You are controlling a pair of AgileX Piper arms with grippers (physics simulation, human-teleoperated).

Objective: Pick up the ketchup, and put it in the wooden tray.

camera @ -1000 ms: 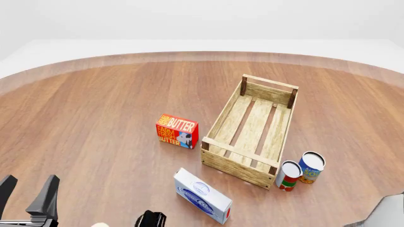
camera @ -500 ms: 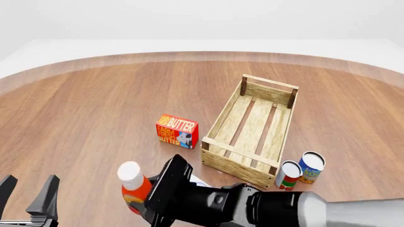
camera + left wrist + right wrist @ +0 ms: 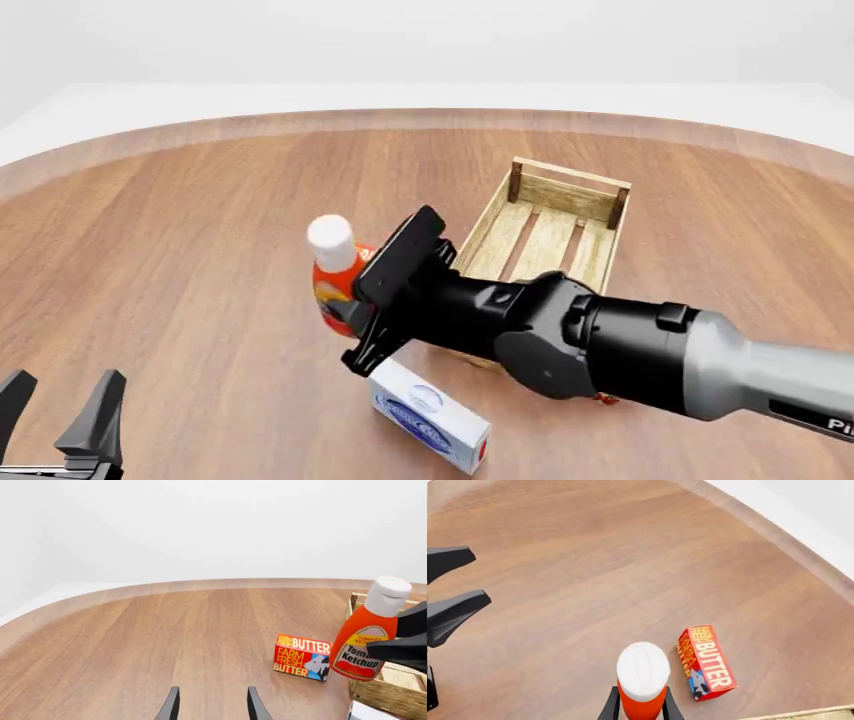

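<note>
The ketchup [image 3: 332, 281], a slim orange-red bottle with a white cap, hangs upright in the air just left of the wooden tray's [image 3: 567, 196] near end. My right gripper [image 3: 350, 305] is shut on its body, below the cap. The bottle also shows in the left wrist view [image 3: 363, 640] and from above in the right wrist view [image 3: 642, 680], between the right gripper's [image 3: 639, 706] fingers. The tray's near half is hidden behind my right arm. My left gripper [image 3: 59, 408] is open and empty at the near left, low over the table.
A red butter box [image 3: 301, 656] stands on the table under and beyond the bottle, also seen in the right wrist view [image 3: 704, 662]. A white-and-blue box [image 3: 427, 420] lies near the tray's front corner. The cans are hidden behind my right arm.
My right arm has carried the ketchup up and away from the near edge, toward the tray's left side. The left gripper has not moved.
</note>
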